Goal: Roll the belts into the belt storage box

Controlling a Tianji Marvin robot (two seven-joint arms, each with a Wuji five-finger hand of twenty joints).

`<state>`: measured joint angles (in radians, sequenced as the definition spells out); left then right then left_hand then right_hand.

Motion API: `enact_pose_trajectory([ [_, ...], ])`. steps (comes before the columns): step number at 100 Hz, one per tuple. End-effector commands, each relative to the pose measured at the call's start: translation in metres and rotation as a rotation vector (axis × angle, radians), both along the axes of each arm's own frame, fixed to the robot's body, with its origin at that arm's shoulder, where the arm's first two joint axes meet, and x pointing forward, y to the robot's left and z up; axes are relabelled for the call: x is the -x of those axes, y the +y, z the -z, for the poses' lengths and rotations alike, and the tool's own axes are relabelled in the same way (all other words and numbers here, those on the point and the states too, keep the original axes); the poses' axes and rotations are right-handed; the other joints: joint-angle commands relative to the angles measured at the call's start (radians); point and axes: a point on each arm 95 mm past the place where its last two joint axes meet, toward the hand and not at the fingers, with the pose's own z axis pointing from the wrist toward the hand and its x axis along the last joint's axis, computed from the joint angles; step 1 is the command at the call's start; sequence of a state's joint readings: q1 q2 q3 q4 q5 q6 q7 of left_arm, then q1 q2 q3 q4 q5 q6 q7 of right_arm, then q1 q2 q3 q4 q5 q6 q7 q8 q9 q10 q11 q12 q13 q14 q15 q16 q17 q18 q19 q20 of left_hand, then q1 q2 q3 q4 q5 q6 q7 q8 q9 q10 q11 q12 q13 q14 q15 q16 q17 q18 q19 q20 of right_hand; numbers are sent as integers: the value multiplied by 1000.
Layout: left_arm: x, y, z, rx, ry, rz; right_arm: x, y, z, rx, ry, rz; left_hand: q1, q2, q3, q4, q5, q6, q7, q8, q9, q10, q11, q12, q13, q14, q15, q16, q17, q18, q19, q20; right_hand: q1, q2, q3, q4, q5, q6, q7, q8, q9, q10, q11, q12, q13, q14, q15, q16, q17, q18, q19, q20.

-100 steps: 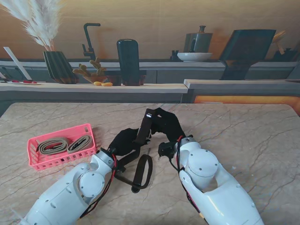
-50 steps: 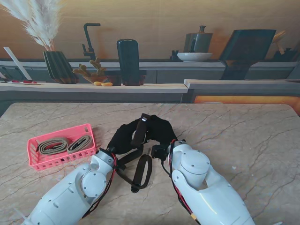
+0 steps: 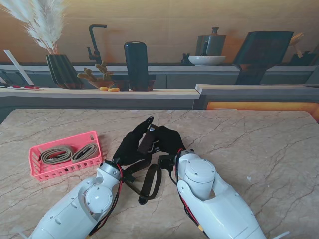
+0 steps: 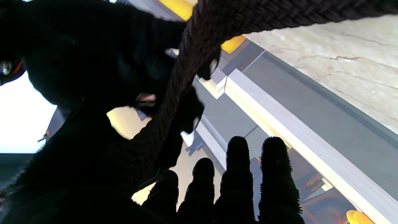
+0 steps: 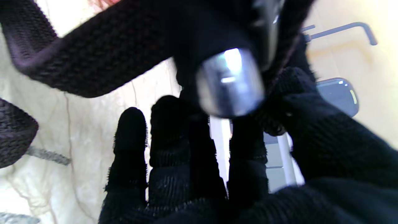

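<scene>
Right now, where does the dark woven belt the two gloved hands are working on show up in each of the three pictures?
Stand view: the dark woven belt runs from between the hands toward me, looping on the marble table.
Left wrist: it crosses diagonally.
Right wrist: a broad band.
Shared landmark: the marble table.

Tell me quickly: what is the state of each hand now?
Left hand: open by the dark belt.
Right hand: part open at the same belt.

Right hand (image 3: 167,139) slides in toward the left hand (image 3: 130,145), now close together mid-table, and the dark belt (image 3: 147,141) end between them drops lower, tilting over.
</scene>
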<state>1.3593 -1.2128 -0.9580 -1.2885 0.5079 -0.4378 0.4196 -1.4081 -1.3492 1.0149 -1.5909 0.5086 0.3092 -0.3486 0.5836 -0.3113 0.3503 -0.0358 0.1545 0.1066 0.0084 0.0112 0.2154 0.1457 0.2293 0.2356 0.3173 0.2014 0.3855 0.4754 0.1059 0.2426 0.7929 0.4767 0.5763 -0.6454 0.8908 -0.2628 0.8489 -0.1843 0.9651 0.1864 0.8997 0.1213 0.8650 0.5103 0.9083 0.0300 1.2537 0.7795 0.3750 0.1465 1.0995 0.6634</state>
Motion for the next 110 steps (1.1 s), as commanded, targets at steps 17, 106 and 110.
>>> enact_pose_trajectory([
  [17,4,-8,-8,57,4,-11,1,5,10,-7,49,-1,-36,3,39,-13,-22,24,-63,-29,-47,64,-70,-35,-50,1,-29,-34,-27,-19,-57,-39,49,-4,73,4,65,-112,98,-4,-4,18,24,4,-4,-12,23,4,-7,-9,37,12],
  [106,13,-16,-12,239,72,1,9,-16,16,82,209,-216,577,335,-404,-57,298,-193,916,487,453,-125,215,99,182,-137,43,-54,50,-66,63,-42,0,123,-111,64,-27,130,-89,127,-101,141,-74,-33,-113,104,-55,-8,-64,61,13,-1],
  [110,14,-16,-12,249,83,-2,8,-19,18,109,212,-219,579,332,-404,-56,301,-190,929,491,468,-122,217,100,199,-132,51,-51,57,-59,70,-39,-46,137,-109,87,-25,159,-198,189,-127,153,-88,-41,-125,111,-72,-10,-66,68,10,0],
])
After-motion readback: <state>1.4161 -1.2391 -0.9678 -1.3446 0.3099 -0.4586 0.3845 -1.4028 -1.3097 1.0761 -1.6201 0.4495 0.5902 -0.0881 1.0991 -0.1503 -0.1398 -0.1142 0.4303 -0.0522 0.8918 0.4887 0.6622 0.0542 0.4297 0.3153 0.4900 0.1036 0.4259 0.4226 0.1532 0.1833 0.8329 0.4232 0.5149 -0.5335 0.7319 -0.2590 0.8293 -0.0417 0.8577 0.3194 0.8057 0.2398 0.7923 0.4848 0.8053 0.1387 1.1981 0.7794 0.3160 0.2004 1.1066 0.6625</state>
